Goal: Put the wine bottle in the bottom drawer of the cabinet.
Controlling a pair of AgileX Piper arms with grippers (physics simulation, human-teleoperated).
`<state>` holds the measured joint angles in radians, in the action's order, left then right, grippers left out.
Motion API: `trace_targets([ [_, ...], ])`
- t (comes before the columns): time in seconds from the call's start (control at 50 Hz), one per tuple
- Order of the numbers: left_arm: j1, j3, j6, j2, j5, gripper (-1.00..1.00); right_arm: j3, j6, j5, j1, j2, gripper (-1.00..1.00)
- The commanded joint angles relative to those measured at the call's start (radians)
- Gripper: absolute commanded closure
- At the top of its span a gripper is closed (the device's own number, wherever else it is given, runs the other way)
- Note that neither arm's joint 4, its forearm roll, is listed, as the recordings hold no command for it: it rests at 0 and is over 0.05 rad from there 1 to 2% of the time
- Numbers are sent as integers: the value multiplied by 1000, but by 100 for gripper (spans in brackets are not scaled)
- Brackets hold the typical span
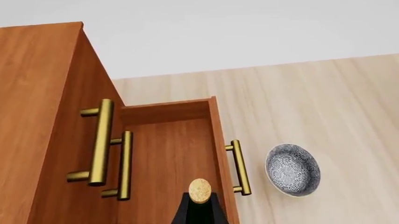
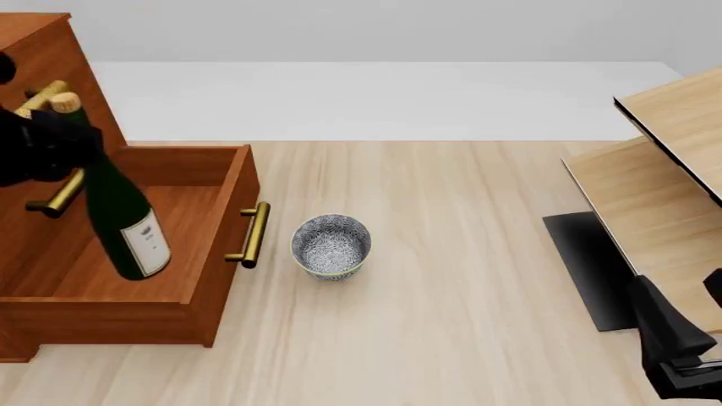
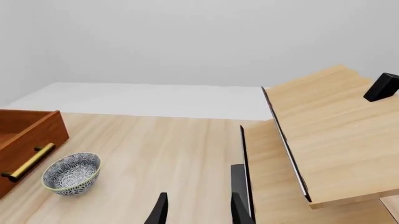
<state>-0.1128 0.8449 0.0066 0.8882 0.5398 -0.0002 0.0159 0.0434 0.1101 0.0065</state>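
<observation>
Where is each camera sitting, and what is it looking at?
Left wrist view: behind the left gripper, facing the wine bottle above the open bottom drawer.
Front view: above the arms' side, looking down the table; both arms show at the edges.
Right wrist view: behind the right gripper, facing across the table; its fingertips show.
All three see the patterned bowl.

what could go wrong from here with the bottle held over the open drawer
1. The wine bottle hangs tilted over the bottom drawer, held near its neck by the left gripper; released like this, it would likely topple and hit the wood.
2. Its neck is close to the upper brass handles, so a swing might knock them.
3. The patterned bowl sits just beyond the drawer's handle.
</observation>
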Motion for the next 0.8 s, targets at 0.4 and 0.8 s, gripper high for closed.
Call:
trace_targets([
  [0.4, 17, -55, 13, 76, -107, 100, 0, 5, 4, -6, 0, -100],
  [0.8, 25, -87, 28, 122, -175, 100, -1, 10, 3, -9, 7, -100],
])
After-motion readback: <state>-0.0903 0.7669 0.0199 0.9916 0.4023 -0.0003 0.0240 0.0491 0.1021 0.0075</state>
